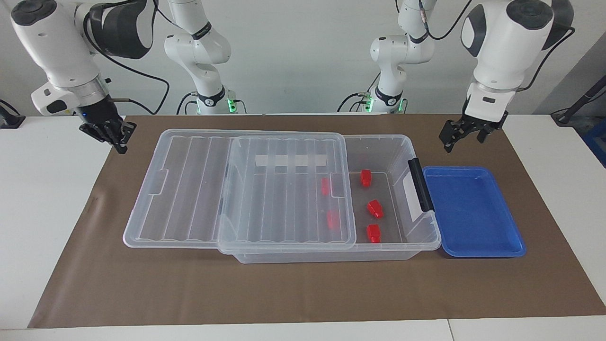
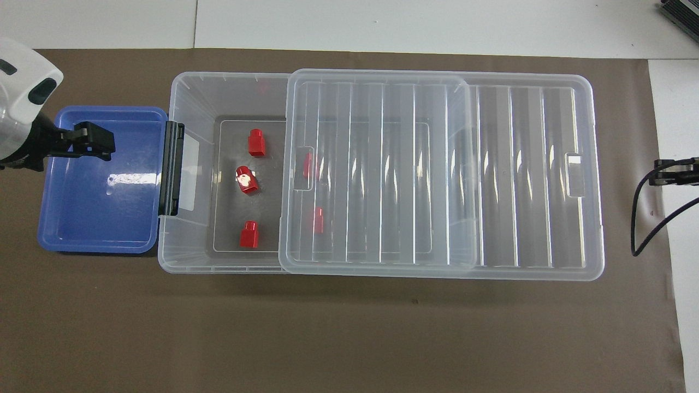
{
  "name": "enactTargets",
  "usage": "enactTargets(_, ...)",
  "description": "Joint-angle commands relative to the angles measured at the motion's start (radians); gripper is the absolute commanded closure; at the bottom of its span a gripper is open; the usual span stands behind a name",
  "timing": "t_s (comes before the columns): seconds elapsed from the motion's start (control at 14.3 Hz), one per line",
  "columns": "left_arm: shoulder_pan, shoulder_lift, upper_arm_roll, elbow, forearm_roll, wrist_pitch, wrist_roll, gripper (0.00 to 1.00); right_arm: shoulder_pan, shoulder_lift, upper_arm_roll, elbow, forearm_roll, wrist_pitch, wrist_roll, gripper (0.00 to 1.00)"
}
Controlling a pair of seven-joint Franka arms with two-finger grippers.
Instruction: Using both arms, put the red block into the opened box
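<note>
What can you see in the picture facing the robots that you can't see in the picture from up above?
Only the facing view shows the bases of both arms, and the right gripper shut, up over the brown mat beside the lid.

Only the overhead view shows the left gripper lined up over the blue tray.

Both show the clear box with its lid slid partway off, five red blocks inside, three uncovered like this one and two under the lid, and the left gripper open and empty.
</note>
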Motion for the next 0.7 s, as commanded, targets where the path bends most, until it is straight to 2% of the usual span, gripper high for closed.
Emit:
enactTargets(0.0,0.063,-0.042,-0.011,-0.012,-0.016,-0.048,0.136,0.00,-0.044,0.061,0.007,-0.013,-0.001,0.100,-0.122,1.00)
enactTargets(0.21,0.075,-0.070,-0.013,-0.020,-0.016,-0.077,0.153,0.00,-0.048,0.109,0.010,-0.016,0.019,0.143,-0.165,1.00)
enactTargets(0.42,0.080,-0.119,-0.016,-0.020,-0.016,-0.181,0.168,0.00,-0.035,0.155,0.010,-0.019,0.082,0.176,-0.182,1.00)
enactTargets(0.63,0.068,-0.139,-0.016,-0.069,-0.036,-0.156,0.191,0.00,-0.023,0.162,0.013,-0.027,0.102,0.173,-0.185,1.00)
